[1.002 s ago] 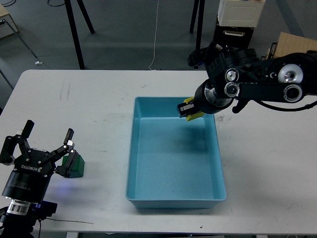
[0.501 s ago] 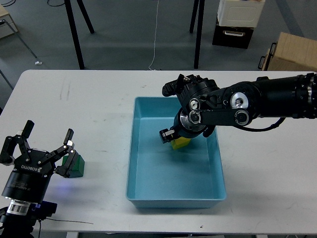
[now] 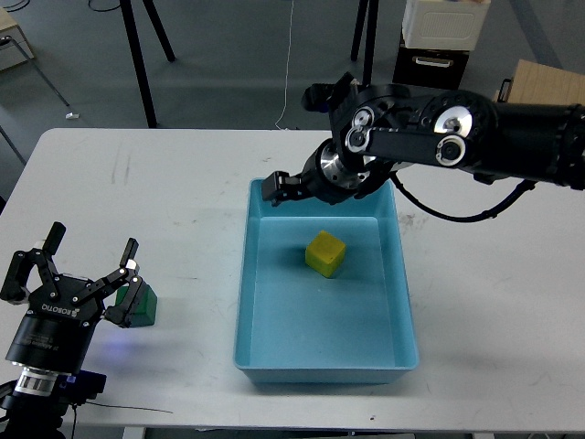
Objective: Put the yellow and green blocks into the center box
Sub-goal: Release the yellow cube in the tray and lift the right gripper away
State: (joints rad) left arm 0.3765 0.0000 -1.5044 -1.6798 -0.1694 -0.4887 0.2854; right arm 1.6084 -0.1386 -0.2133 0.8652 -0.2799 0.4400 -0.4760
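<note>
The green block [image 3: 139, 308] at lower left was half hidden behind the left gripper [image 3: 87, 274]; the right gripper's [image 3: 283, 187] fingers could not be told apart.

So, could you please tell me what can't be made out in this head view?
- Green block: mostly hidden behind the left claw.
- Right claw: dark and end-on; open or shut unclear.
- Yellow block: its underside is hidden where it sits in the blue box.
</note>
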